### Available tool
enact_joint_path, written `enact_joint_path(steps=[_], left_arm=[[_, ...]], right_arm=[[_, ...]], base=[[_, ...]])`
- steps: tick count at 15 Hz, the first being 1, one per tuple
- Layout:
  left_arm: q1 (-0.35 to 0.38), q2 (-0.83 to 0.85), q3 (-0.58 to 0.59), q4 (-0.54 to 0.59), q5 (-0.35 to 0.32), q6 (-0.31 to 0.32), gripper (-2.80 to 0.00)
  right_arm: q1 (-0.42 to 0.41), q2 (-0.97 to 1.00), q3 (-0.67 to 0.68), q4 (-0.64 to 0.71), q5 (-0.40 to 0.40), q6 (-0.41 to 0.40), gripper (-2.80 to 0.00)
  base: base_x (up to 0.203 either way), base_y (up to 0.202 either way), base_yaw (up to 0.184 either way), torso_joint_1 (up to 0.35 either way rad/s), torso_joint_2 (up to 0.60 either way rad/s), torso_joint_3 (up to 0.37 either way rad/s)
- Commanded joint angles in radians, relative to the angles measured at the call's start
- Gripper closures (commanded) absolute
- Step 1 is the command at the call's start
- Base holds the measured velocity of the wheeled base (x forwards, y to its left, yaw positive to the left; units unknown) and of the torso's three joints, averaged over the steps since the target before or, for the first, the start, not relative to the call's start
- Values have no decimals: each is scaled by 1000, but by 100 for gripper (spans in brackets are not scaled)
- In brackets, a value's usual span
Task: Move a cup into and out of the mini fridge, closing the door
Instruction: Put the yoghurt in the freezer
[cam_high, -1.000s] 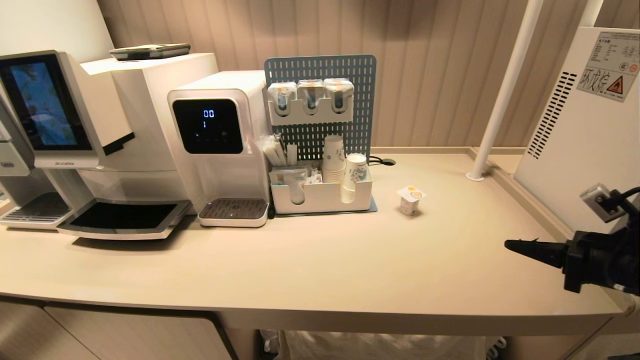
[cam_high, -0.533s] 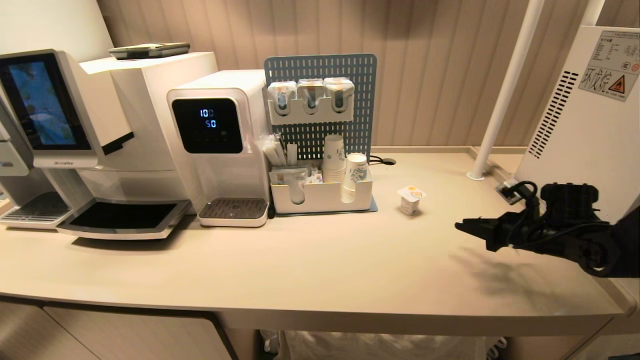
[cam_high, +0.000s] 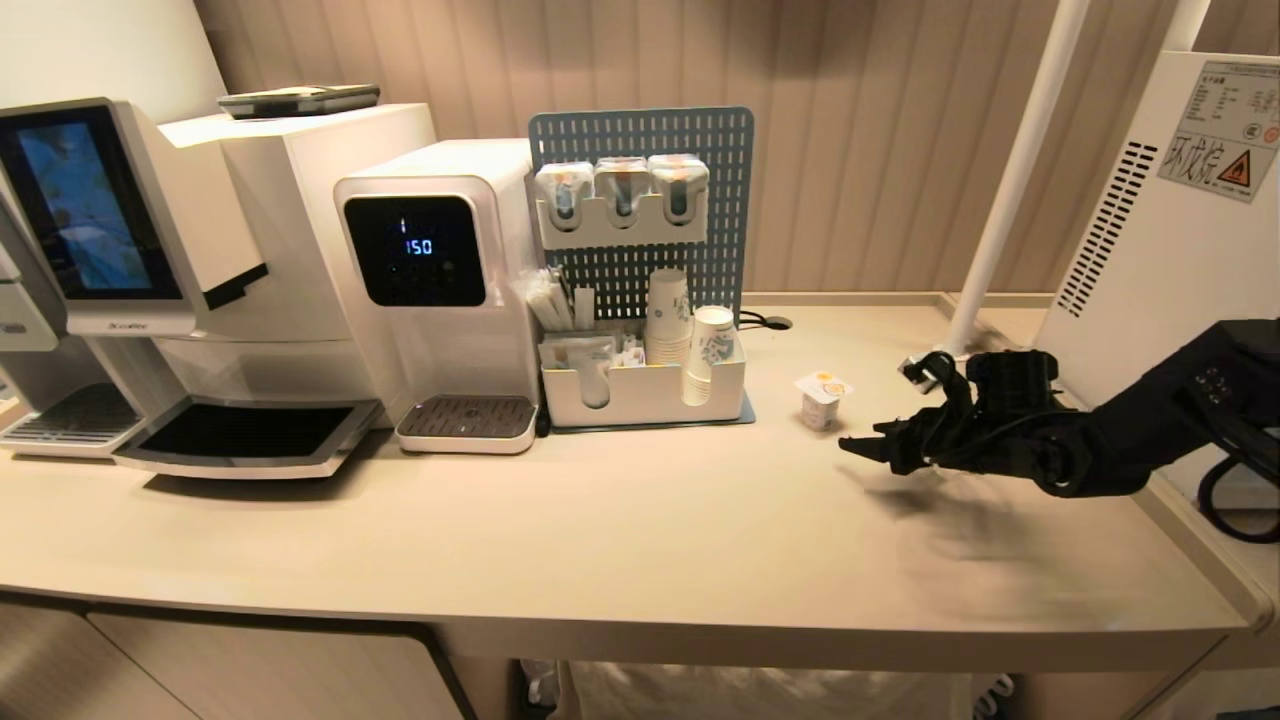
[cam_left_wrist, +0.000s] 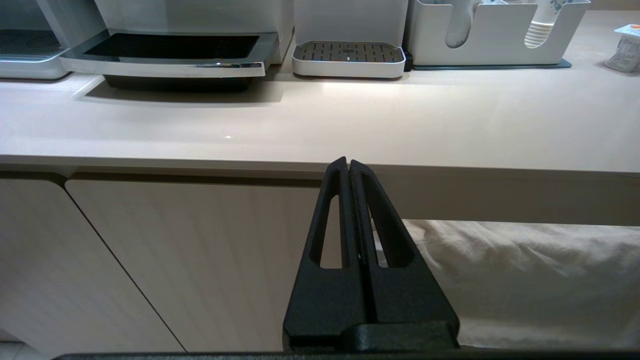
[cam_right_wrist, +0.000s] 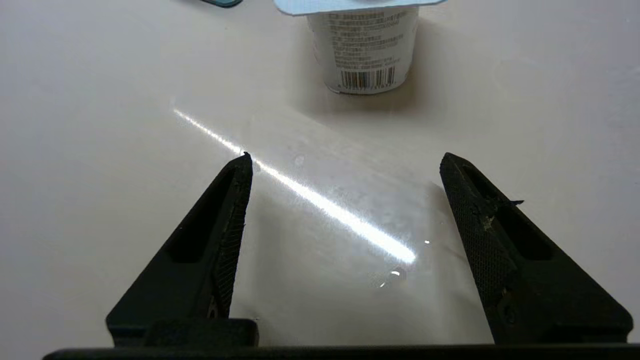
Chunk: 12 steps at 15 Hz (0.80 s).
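The right gripper (cam_high: 868, 444), a black two-fingered pincer on a black arm, hovers low over the pale beige countertop (cam_high: 600, 540) with its fingers spread wide apart and nothing between them. Just ahead of its tips, not touching, stands the small white plastic cup (cam_high: 821, 401) with a foil lid and a barcode on its side (cam_right_wrist: 366, 50). Behind the pincer, toward the arm's base, rises the white boxy mini fridge (cam_high: 1170, 240) with side vent slots and a warning sticker; its door is not visible. Farther beyond the cup sit a white organiser tray with stacked paper cups (cam_high: 690, 340), then a white water dispenser (cam_high: 440, 280). The left gripper (cam_left_wrist: 348, 167) rests below the counter edge, fingers pressed together, before a beige cabinet front (cam_left_wrist: 175, 260).
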Motion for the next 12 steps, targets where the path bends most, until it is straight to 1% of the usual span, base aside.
enact_joint_path(steps=[1,4,6,9,12], left_arm=[[1,2,0,0,0,-1,0],[1,2,0,0,0,-1,0],[1,2,-1,0,0,-1,0],[1,2,0,0,0,-1,0],[1,2,0,0,0,-1,0]], right_arm=[[11,58,-95,39,-10,26,-280],[21,81,-169,95,-16,41,-280],[25,101,-250,141,-24,46,-280],[57,139,-364,204,-84,49,-280],[77,179,-482,285,-106,50,-280]], base=[[0,0,0,0,0,0],[0,0,0,0,0,0],[0,0,0,0,0,0],[0,0,0,0,0,0],[0,0,0,0,0,0]])
